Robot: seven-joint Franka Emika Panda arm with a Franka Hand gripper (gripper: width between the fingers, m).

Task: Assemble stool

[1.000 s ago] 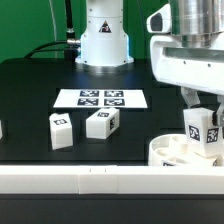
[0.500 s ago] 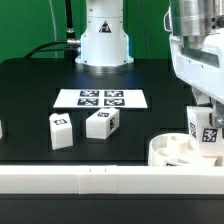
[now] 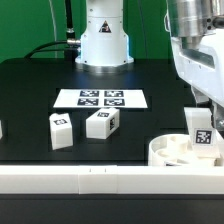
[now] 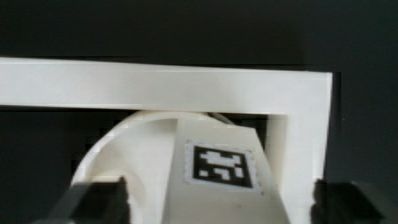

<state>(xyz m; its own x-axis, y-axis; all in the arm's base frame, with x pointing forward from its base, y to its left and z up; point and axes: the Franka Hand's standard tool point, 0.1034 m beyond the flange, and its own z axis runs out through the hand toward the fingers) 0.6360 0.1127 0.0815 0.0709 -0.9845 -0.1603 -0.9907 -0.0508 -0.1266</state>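
A: What is the gripper (image 3: 203,112) doing in the exterior view?

B: It has widened around one block leg (image 3: 204,135), which leans at a tilt with the tag facing the camera. From the marker board (image 3: 102,98), that is forward and toward the exterior view's right, directly over the round seat (image 3: 172,151).

A: Should it be upright?

B: I judge the leg's lower end has to meet a socket in the seat, but it leans at a tilt above it. I cannot tell whether it has seated.

A: And the other parts?

B: Two loose legs, one (image 3: 60,131) and another (image 3: 102,123), lie just in front of the marker board, well apart from the seat. They are probably parked there for later pickups.

A: And the wrist view?

B: The gripper (image 4: 214,206) has its dark fingers (image 4: 98,205) flanking the tagged leg (image 4: 210,165). The seat's (image 4: 128,150) curve lies beneath, and a white border rail (image 4: 160,85) corners beyond it.

A: Any containers?

B: None, really. Only the seat takes anything in, and only this one leg is at it.
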